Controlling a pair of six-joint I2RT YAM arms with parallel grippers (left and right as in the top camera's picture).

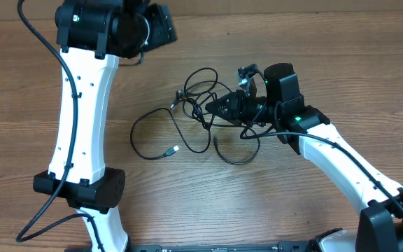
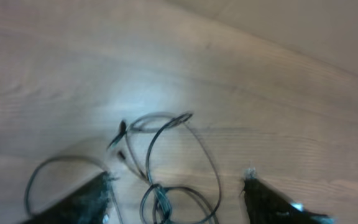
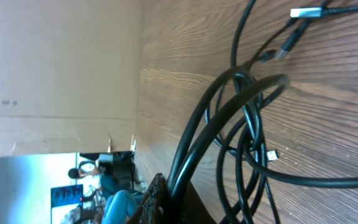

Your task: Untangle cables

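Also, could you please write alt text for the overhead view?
The right hand is shut on a tangle of thin black cables at the middle of a wooden table. The left hand is at the top of the frame, clear of the tangle; one plug lies free.

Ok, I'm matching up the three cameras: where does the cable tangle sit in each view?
Overhead: the cables lie at the centre of the picture.
Left wrist: cables at lower centre, blurred.
Right wrist: cables rise from the bottom edge into the right half.
Shared landmark: the wooden table under them.
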